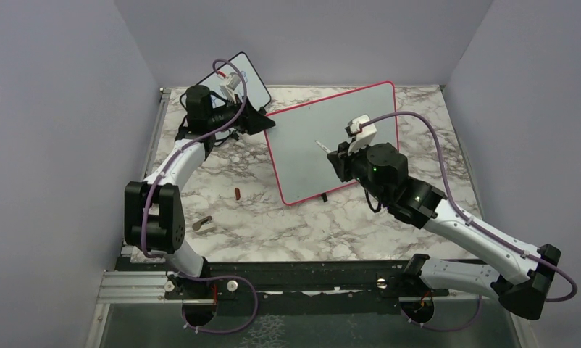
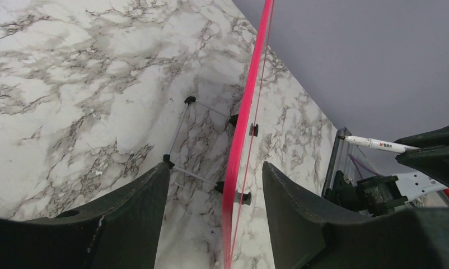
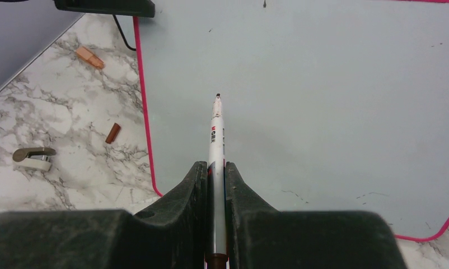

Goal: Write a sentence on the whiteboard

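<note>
Right wrist: marker [image 3: 216, 145] points tip-forward over the whiteboard [image 3: 323, 84].

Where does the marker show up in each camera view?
Top external: the marker sits mid-picture, over the whiteboard.
Left wrist: the marker is at the right edge, tip pointing left.
Right wrist: the marker runs up the centre from the right gripper.
Shared landmark: the whiteboard's pink frame.

White left arm [image 1: 173, 170], white right arm [image 1: 476, 235], black joints, purple cables [image 1: 432, 134] along both, green light [image 1: 375, 171] at three o'clock, black jaws.
</note>
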